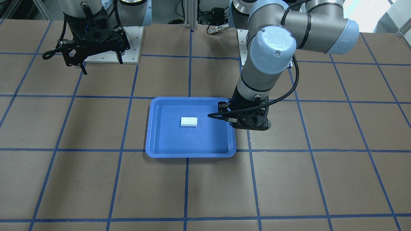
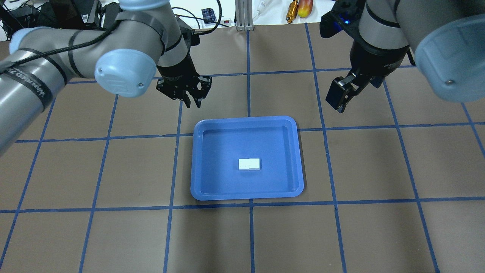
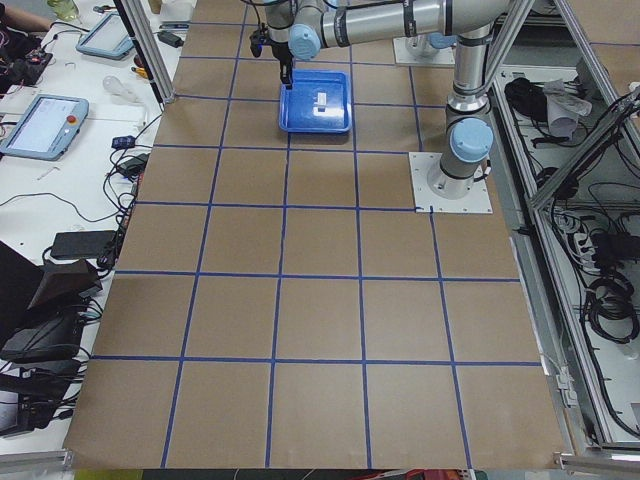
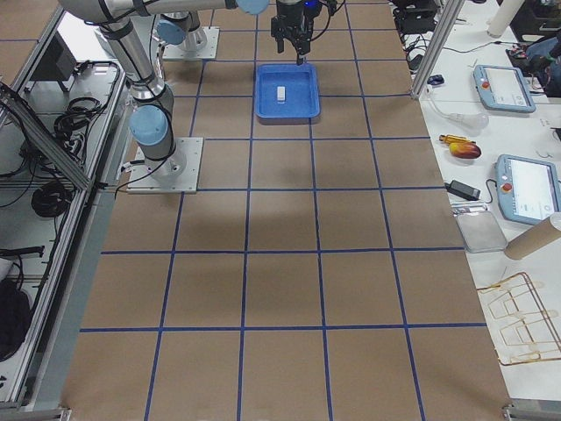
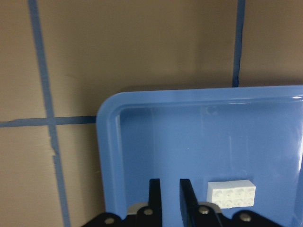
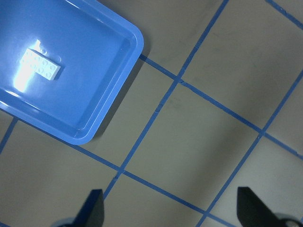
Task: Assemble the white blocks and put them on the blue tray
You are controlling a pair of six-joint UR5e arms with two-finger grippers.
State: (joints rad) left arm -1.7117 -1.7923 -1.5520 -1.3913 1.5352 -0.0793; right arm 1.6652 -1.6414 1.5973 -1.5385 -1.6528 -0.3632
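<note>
The white blocks (image 2: 249,164) are joined into one small 2x4 rectangle that lies flat, studs up, near the middle of the blue tray (image 2: 246,195). They also show in the front view (image 1: 189,122) and in both wrist views (image 5: 231,194) (image 6: 41,66). My left gripper (image 2: 192,99) hangs above the tray's edge on my left; in its wrist view (image 5: 168,194) the fingers stand close together with nothing between them. My right gripper (image 2: 341,106) is raised beyond the tray's far right corner, and its wrist view (image 6: 173,210) shows the fingers (image 6: 94,208) wide apart and empty.
The table is brown board with a grid of blue tape lines (image 2: 250,72). The arms' mounting plates (image 1: 128,45) sit at the robot's edge. Cables, tools and tablets lie off the table on the side benches (image 4: 517,189).
</note>
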